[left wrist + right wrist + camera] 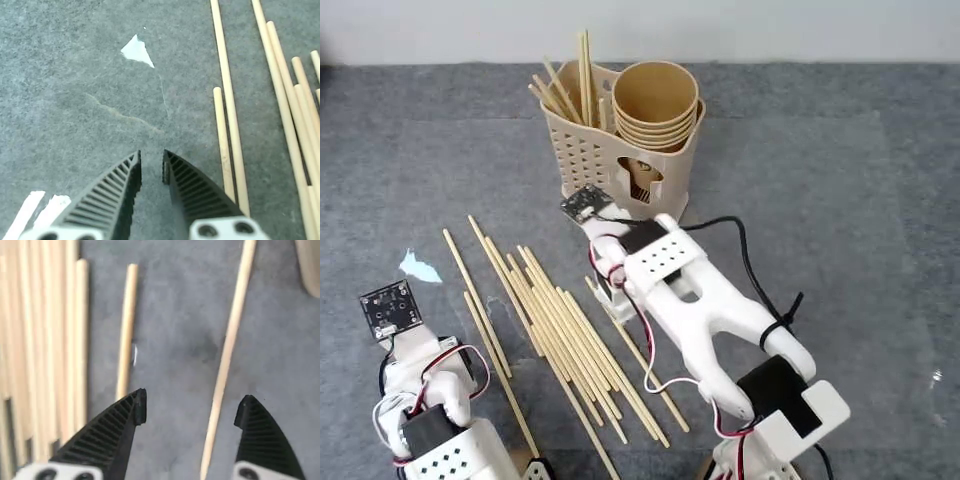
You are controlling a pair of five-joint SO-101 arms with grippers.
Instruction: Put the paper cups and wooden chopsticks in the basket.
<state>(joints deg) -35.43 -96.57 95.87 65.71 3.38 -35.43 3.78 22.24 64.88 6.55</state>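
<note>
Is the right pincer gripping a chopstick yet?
No, the right pincer stands open above a chopstick lying on the grey mat.

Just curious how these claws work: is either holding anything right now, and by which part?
Nothing is held. The right gripper is open astride a loose chopstick on the mat; the left gripper has bare mat between its jaws.

Lower parts of the stacked paper cups (658, 100) hidden inside the basket (582, 160), basket's front foot behind the right arm (705, 300), loose chopsticks (560, 320) in front of the basket partly under that arm
</note>
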